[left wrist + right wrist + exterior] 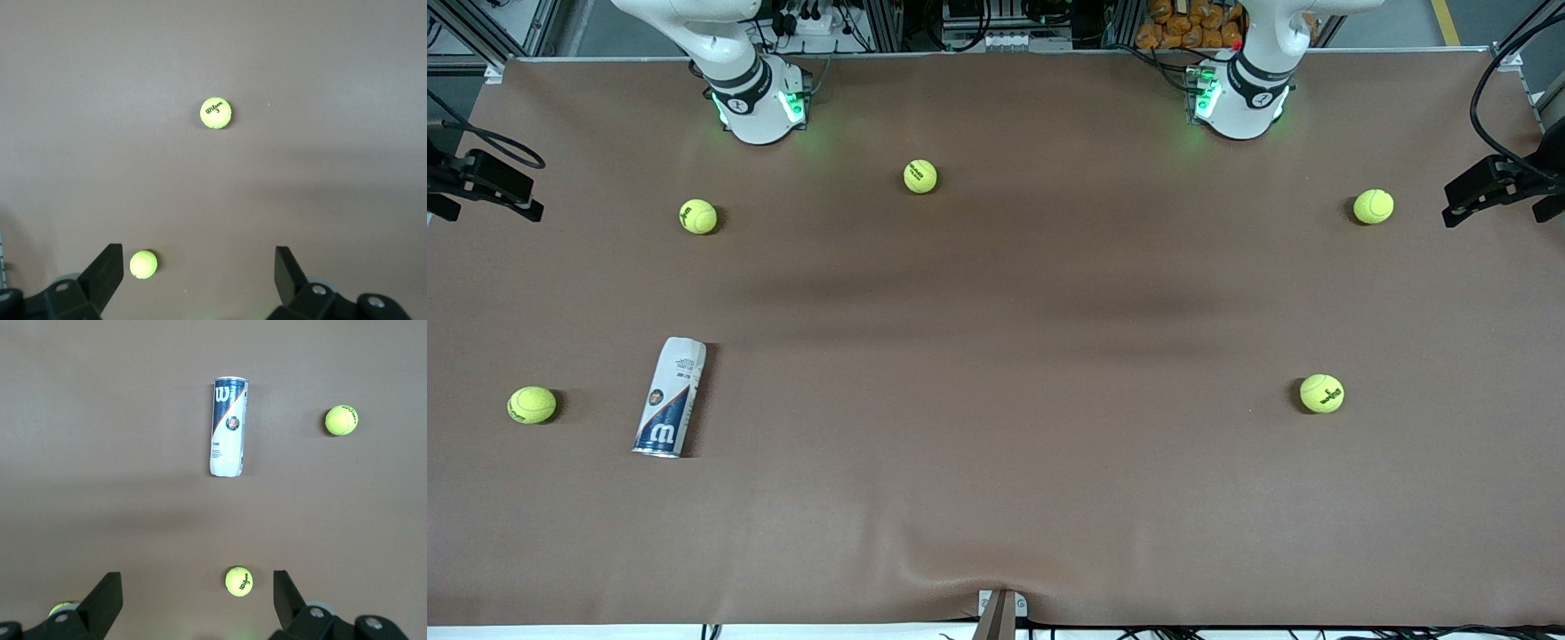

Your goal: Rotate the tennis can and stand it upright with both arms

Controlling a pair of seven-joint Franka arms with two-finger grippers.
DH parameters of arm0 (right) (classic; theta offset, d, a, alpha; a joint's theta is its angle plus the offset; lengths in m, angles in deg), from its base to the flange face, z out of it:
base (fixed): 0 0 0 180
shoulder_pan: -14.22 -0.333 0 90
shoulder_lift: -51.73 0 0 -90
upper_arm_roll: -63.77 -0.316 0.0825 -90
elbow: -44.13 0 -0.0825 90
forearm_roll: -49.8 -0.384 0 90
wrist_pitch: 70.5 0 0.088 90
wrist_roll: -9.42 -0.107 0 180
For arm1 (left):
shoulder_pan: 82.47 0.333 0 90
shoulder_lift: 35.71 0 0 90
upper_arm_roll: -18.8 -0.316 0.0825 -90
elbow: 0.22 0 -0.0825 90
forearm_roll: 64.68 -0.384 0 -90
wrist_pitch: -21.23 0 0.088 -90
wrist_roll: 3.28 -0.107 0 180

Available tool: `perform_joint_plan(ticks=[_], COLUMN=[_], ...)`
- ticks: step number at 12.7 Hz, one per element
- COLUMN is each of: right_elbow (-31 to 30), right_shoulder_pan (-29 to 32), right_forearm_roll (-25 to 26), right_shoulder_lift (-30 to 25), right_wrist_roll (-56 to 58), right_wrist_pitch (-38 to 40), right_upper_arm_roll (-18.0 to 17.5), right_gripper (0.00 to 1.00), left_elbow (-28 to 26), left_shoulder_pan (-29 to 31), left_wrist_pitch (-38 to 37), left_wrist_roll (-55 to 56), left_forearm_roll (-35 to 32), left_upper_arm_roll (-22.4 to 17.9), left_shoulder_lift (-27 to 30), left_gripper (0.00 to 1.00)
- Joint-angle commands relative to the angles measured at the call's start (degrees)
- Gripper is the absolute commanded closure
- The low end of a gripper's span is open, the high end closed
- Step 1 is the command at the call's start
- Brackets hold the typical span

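The tennis can [671, 397] lies on its side on the brown table, toward the right arm's end, with its silvery rim end nearer the front camera. It also shows in the right wrist view [228, 427]. My right gripper [197, 587] is open and empty, high over the table, well apart from the can. My left gripper [198, 267] is open and empty, high over the left arm's end of the table; the can is out of its view. In the front view the arms' lower links and green-lit bases show, and both grippers are in frame.
Several yellow-green tennis balls lie scattered: one [532, 404] beside the can, one [698, 216] and one [920, 176] nearer the bases, two [1321, 393] [1374, 206] at the left arm's end. My black grippers hang at the table's ends.
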Motion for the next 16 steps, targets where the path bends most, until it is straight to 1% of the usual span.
perform_joint_plan(ticks=[1,11,16], right_elbow=[0.68,0.51,0.16], right_shoulder_pan=[1.05,1.31,1.66], right_forearm_roll=[0.43,0.87,0.95], right_shoulder_lift=[0.04,0.74,3.02], right_wrist_roll=[0.70,0.61,0.61], right_wrist_pitch=[0.20,-0.24,-0.76], right_upper_arm_roll=[-0.85,-0.85,-0.76], right_gripper=[0.00,0.00,0.00], left_elbow=[0.10,-0.07,-0.16], left_shoulder_pan=[0.75,0.84,0.84], left_wrist_pitch=[-0.82,-0.82,-0.82], left_wrist_roll=[-0.83,-1.09,-2.67], left_forearm_roll=[0.95,1.05,2.63], left_upper_arm_roll=[0.67,0.67,0.40], left_shoulder_lift=[-0.04,-0.13,-0.30], left_gripper=[0.00,0.00,0.00])
